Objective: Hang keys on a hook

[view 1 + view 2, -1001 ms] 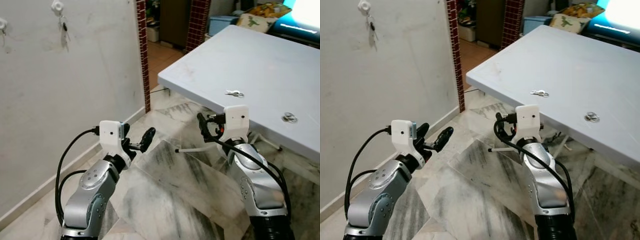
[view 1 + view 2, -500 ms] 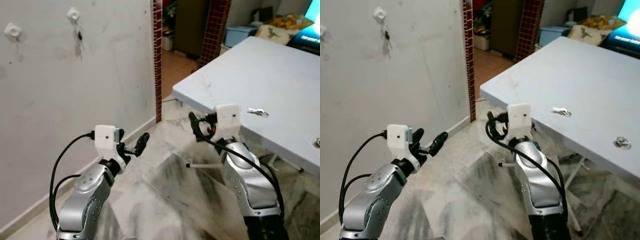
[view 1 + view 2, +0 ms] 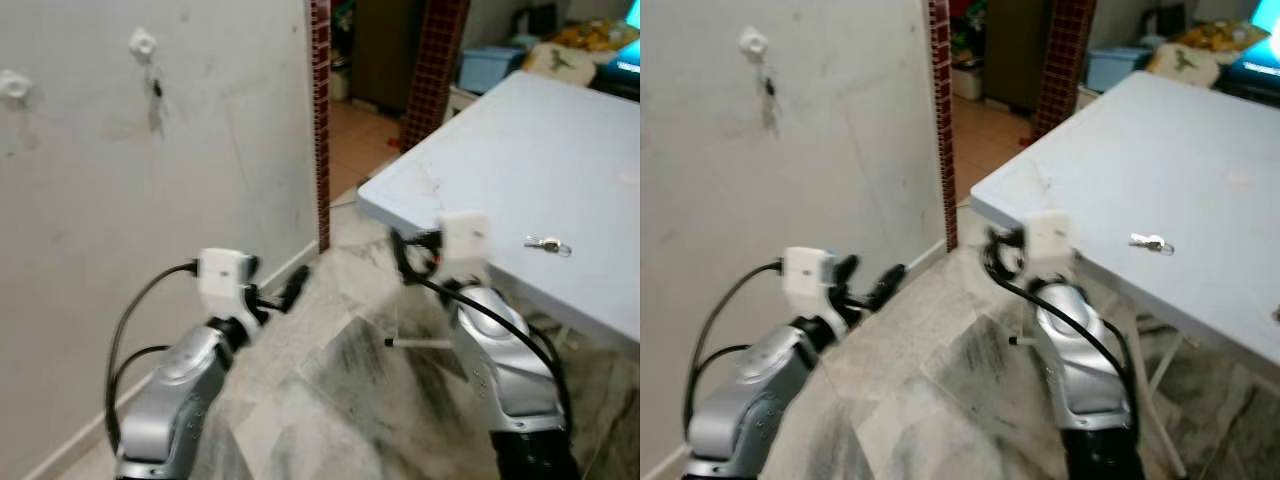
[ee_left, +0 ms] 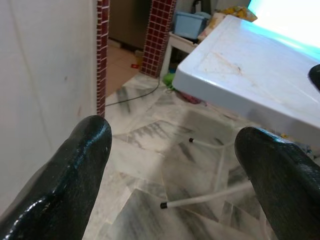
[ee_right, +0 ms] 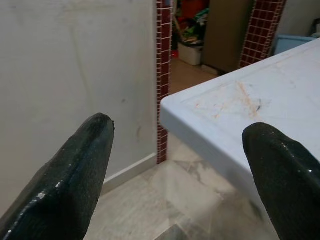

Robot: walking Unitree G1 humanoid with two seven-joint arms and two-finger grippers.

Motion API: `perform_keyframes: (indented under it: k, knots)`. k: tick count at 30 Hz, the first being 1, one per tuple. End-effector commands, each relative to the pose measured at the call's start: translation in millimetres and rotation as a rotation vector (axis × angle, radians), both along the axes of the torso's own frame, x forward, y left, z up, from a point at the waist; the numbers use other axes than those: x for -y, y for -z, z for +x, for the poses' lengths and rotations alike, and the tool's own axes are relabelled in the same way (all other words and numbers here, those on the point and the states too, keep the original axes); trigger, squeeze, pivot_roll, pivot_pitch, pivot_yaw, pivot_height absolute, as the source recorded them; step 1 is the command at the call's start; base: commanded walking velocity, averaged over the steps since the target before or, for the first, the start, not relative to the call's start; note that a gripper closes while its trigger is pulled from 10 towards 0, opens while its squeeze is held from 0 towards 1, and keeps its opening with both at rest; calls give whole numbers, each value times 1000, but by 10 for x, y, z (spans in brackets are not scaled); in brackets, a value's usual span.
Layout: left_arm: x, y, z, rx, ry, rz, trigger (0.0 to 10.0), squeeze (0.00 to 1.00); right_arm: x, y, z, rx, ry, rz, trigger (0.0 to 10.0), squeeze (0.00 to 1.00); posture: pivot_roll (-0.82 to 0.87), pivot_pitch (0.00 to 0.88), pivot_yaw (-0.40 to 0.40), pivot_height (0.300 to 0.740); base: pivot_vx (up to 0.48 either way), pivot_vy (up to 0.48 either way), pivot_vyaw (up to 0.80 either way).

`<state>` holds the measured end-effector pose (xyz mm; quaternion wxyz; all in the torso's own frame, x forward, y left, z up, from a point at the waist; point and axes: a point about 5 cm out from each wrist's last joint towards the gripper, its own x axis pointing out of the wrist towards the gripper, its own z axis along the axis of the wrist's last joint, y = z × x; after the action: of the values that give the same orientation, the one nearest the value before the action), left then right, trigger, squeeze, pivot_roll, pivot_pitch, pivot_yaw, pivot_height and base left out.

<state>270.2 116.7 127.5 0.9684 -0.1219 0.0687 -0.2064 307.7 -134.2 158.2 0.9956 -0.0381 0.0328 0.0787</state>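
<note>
The keys [image 3: 547, 244], a small silver bunch, lie flat on the white table [image 3: 560, 140] near its front edge, touched by neither gripper. On the pale wall to the robot's left, a white hook [image 3: 142, 43] already carries something dark and thin hanging straight down below it, too blurred to name; a second white hook [image 3: 12, 85] sits further left on the same wall. The right gripper [image 5: 182, 165] is held up beside the table's near corner, well short of the keys, and its wrist view shows its two black fingers [image 5: 70, 175] spread wide apart with nothing between them, the table corner and the wall showing through the gap. The left gripper [image 4: 185, 165] is raised over the floor between the wall and the table, pointing toward the table; its fingers [image 4: 65, 180] are likewise set wide apart and empty, with the marble floor [image 4: 150, 150] and a thin white table leg [image 4: 200, 200] seen beyond them. Behind the table corner, a column of dark red tiles [image 3: 320, 110] edges a doorway into a dim room, and a blue box [image 3: 485, 68] stands at the table's far side. The head views are softly blurred.
</note>
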Motion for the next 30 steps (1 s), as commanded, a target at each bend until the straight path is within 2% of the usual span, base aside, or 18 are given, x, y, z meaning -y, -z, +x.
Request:
perform_keyframes:
  k: [1, 18, 30]
  knots:
    - [55, -27, -3, 11, 19, -1, 10000, 0, 76, 3, -7, -2, 31, 0, 10000, 0, -30, 58, 45, 740, 390, 277, -456]
    - [71, -19, -5, 8, 26, -2, 10000, 0, 80, 5, 6, -7, 41, 0, 10000, 0, -31, 58, 44, 740, 398, 268, -732]
    - [93, -13, -7, -5, 40, -10, 10000, 0, 68, 7, 5, -6, 47, 5, 10000, 0, -31, 58, 48, 740, 442, 0, -723]
